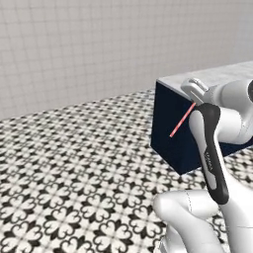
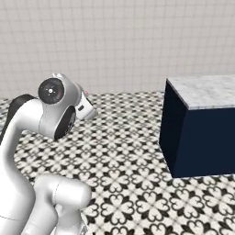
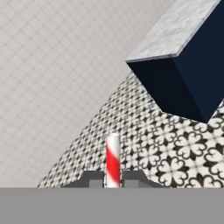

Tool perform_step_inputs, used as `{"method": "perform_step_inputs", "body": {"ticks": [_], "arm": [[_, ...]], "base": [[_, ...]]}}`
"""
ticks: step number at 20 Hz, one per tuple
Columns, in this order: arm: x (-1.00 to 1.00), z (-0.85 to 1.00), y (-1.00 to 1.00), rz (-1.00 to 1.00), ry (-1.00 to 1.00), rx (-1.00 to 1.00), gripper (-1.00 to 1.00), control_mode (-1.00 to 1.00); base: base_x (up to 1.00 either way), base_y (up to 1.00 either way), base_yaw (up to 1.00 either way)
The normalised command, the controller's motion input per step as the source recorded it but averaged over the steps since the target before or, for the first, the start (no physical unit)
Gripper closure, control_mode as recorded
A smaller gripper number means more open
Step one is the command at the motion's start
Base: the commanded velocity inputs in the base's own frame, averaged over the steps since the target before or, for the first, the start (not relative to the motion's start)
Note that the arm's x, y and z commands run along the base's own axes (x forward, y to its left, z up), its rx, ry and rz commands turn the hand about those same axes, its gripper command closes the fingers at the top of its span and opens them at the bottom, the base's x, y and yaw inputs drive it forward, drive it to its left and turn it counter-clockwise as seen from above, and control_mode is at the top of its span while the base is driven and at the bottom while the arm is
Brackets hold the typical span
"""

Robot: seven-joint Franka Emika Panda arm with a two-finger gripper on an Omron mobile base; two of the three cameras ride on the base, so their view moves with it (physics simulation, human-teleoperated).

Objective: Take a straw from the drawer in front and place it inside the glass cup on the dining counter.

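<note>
One straw clamped, one counter ahead

Closed tight on the single straw [image 3: 113, 158], the gripper [image 3: 113, 178] pinches it between its two dark fingertips [image 3: 93, 179]. One dining counter [image 1: 217, 75] stands on the patterned floor [image 1: 74, 168], its one marble top over a navy base. From the left base view, the straw slants pink across that counter's dark side.

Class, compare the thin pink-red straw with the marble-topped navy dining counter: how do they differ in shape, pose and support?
The thin pink-red straw is a slim rod; the white marble dining counter is a broad block. The straw slants, held off the ground between the gripper fingers; the counter stands level on the floor. Both have straight edges.
</note>
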Motion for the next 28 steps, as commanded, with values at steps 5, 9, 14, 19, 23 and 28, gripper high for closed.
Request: {"method": "perform_step_inputs", "body": {"ticks": [5,9,14,19,23,28], "arm": [[0.0,0.0,0.0,0.0,0.0,0.0,1.0,1.0],[0.0,0.0,0.0,0.0,0.0,0.0,1.0,1.0],[0.0,0.0,0.0,0.0,0.0,0.0,1.0,1.0],[0.0,0.0,0.0,0.0,0.0,0.0,1.0,1.0],[0.0,0.0,0.0,0.0,0.0,0.0,1.0,1.0],[0.0,0.0,0.0,0.0,0.0,0.0,1.0,1.0]], "base": [[1.0,0.89,-0.33],[1.0,0.89,-0.34],[1.0,0.8,-0.33],[1.0,0.71,-0.33],[1.0,0.75,-0.34],[1.0,0.8,-0.35]]}}
